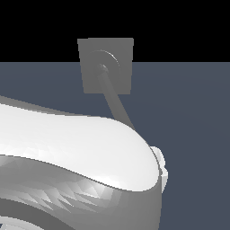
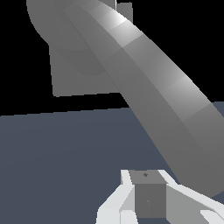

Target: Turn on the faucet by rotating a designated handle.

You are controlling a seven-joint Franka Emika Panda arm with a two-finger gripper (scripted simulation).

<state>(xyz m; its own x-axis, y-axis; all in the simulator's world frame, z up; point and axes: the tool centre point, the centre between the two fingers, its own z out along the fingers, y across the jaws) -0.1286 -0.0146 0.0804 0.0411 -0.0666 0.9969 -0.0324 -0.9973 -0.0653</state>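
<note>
The faucet [image 1: 90, 76] is a flat grey square plate standing upright at the far edge of the floor, with a raised round hub [image 1: 107, 60]. The handle [image 1: 117, 104], a long light grey bar, runs from the hub down toward the exterior view's right and vanishes behind my white arm [image 1: 67, 139]. In the wrist view the plate [image 2: 72, 78] is behind and the bar [image 2: 166, 100] sweeps large across the picture, passing close beside my gripper [image 2: 148, 186]. The white fingers [image 2: 114, 209] stand together around a grey block with no gap showing. The gripper is hidden in the exterior view.
Dark blue-grey floor [image 1: 197, 112] spreads around the faucet, with black background above it. My arm's bulky white link fills the lower part of the exterior view on its left. A small grey stub [image 2: 125, 9] shows behind the bar near the plate's edge.
</note>
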